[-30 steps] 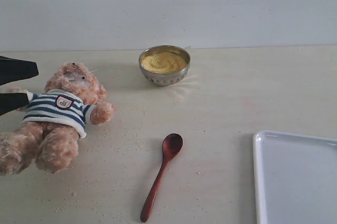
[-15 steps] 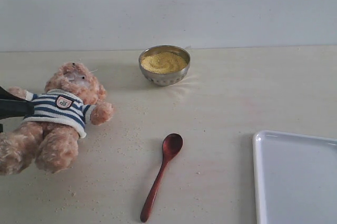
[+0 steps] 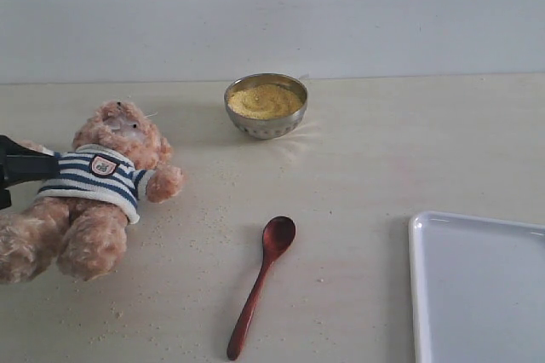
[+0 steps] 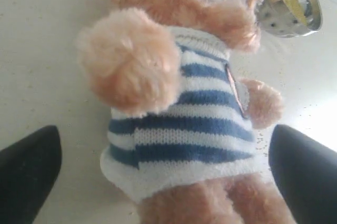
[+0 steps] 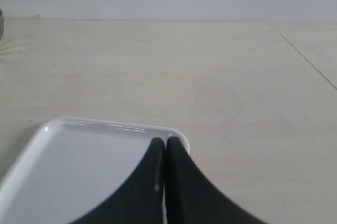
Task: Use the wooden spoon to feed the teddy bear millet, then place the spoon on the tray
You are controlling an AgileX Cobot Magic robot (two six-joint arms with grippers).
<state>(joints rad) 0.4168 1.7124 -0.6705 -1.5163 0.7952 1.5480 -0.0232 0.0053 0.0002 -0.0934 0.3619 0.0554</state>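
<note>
Where the wooden spoon [image 3: 255, 295] lies, the tray [image 3: 477, 286] stands well apart.

Pale cream desk [image 3: 383, 150], matte, faint sheen toward far edge. Plain white wall [image 3: 272, 14] directly behind desk. Soft even light, weak shadows. Thin seam line [image 5: 304, 53] crosses desk surface.

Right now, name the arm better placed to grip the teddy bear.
Left. The left gripper, open, flanks the striped torso of the teddy bear; the right gripper is shut, off by a corner of the tray.
</note>
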